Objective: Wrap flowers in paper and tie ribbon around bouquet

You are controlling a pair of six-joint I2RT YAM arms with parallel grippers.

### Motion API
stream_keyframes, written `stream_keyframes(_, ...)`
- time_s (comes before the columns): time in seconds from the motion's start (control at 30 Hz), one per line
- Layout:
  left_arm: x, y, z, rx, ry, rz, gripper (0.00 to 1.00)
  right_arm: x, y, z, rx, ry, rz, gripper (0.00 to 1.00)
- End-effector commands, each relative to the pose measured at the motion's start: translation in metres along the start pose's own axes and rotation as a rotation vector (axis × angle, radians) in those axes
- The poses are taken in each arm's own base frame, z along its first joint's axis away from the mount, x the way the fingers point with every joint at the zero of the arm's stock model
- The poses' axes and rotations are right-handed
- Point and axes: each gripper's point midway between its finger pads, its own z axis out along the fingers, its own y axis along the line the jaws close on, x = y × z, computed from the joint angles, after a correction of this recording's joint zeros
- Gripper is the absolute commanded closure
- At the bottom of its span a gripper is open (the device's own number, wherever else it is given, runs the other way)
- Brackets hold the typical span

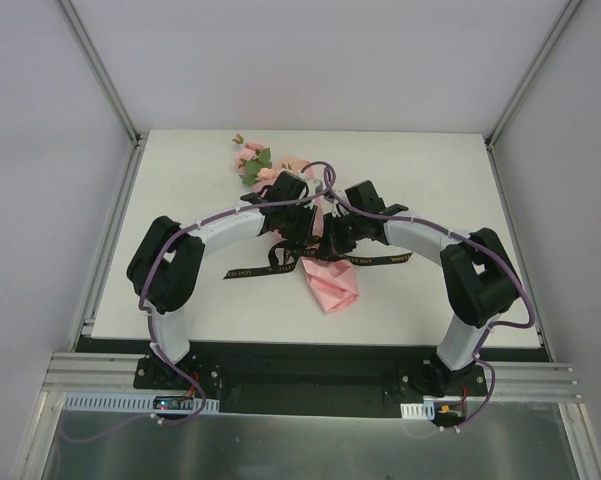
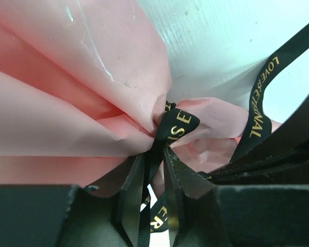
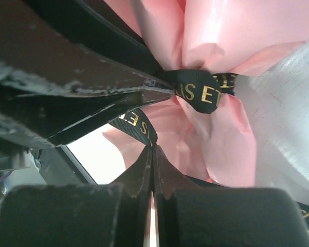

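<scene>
The bouquet of pale pink blossoms in crinkled pink paper point(image 1: 330, 285) lies mid-table, cinched by the narrow black gold-lettered ribbon point(image 2: 176, 126). Both arms bend inward over it. The left gripper point(image 2: 153, 177) and right gripper point(image 3: 153, 164) each pinch a ribbon strand.

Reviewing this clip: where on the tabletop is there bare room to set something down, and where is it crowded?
Bare table lies right of the flowers, and also near the left edge beyond the left arm's elbow. The centre is crowded: both grippers, left and right, meet over the bouquet, with ribbon trailing to either side.
</scene>
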Motion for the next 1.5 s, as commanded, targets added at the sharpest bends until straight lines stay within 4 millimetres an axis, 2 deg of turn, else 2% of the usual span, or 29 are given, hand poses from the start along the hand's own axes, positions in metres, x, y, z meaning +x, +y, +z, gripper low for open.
stream_keyframes(0.0, -0.009, -0.011, 0.001, 0.025, -0.015, 0.017, 0.88, -0.015, 0.013, -0.008, -0.047, -0.063, 0.006, 1.00)
stream_keyframes(0.07, -0.012, -0.007, -0.003, 0.009, -0.027, 0.015, 0.94, -0.017, 0.011, -0.008, -0.032, -0.071, 0.020, 1.00)
stream_keyframes(0.17, -0.019, -0.015, -0.017, 0.051, -0.053, -0.027, 1.00, -0.017, 0.015, -0.006, -0.052, -0.069, 0.056, 1.00)
stream_keyframes(0.3, -0.026, -0.025, -0.030, 0.092, -0.074, -0.030, 1.00, -0.020, 0.011, -0.003, -0.032, -0.093, 0.106, 1.00)
stream_keyframes(0.57, -0.022, -0.026, -0.039, 0.095, -0.082, -0.050, 1.00, -0.019, -0.003, -0.001, 0.032, -0.112, 0.201, 1.00)
stream_keyframes(0.8, -0.024, -0.028, -0.032, 0.106, -0.070, -0.061, 1.00, -0.014, -0.008, -0.003, 0.052, -0.118, 0.198, 1.00)
stream_keyframes(0.93, -0.025, -0.029, -0.040, 0.105, -0.088, -0.057, 1.00, -0.017, -0.017, -0.009, 0.095, -0.164, 0.260, 1.00)
stream_keyframes(1.1, -0.025, -0.041, -0.044, 0.163, -0.083, -0.056, 1.00, -0.032, -0.004, -0.004, 0.015, -0.213, 0.347, 0.99)
stream_keyframes(1.23, -0.021, -0.040, -0.042, 0.169, -0.072, -0.064, 1.00, -0.036, 0.008, -0.001, -0.065, -0.231, 0.375, 0.99)
stream_keyframes(1.33, -0.015, -0.043, -0.043, 0.187, -0.059, -0.068, 1.00, -0.032, 0.003, 0.003, -0.062, -0.230, 0.420, 1.00)
stream_keyframes(1.47, -0.005, -0.040, -0.043, 0.183, -0.052, -0.077, 1.00, -0.038, 0.004, 0.007, -0.089, -0.259, 0.444, 0.99)
